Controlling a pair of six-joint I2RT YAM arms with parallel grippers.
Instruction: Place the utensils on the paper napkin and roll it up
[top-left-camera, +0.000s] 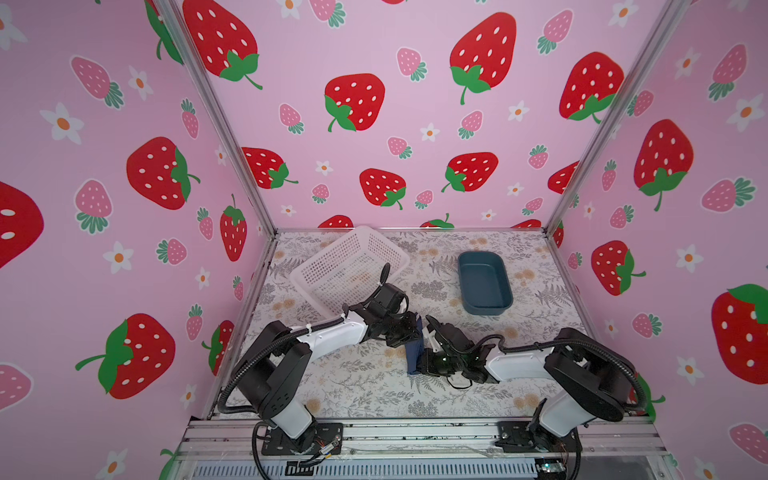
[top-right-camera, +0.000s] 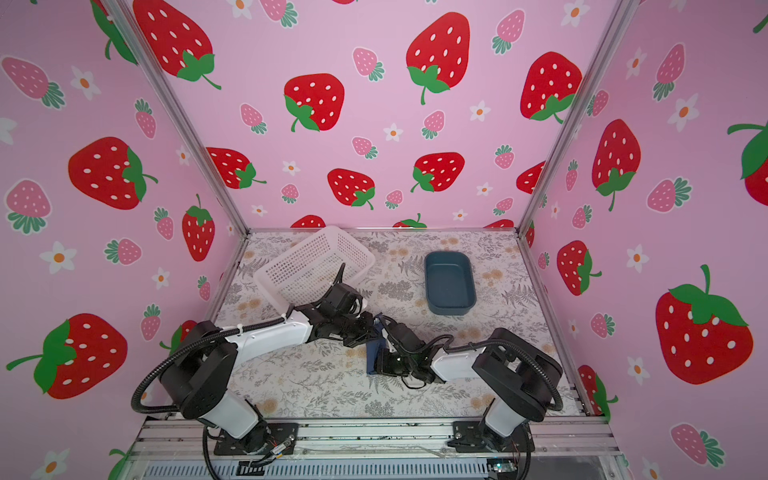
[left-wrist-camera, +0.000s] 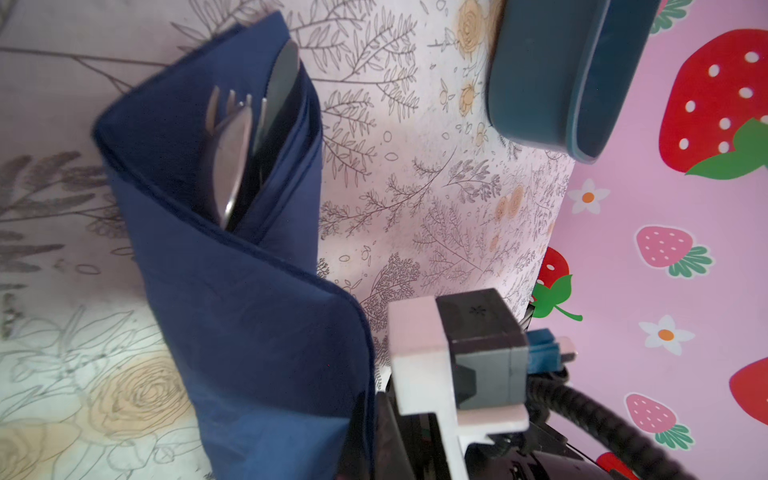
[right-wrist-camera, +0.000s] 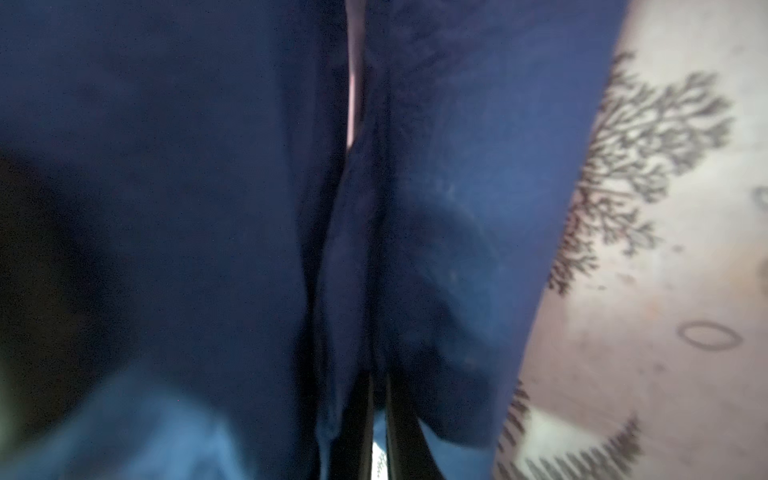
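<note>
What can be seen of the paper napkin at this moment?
The paper napkin is thin, dark navy, folded loosely lengthwise into an open-ended wrap. The utensils sit inside, fork tines and knife tip showing at one end. In both top views the napkin is near the table's middle; the right gripper pinches a fold between its fingers.

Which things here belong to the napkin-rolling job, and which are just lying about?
Part of the job:
- paper napkin, wrapped around the cutlery
- utensils, fork, spoon and knife ends poking out of it

Just lying about:
- white mesh basket, far left
- teal tray, far right
</note>
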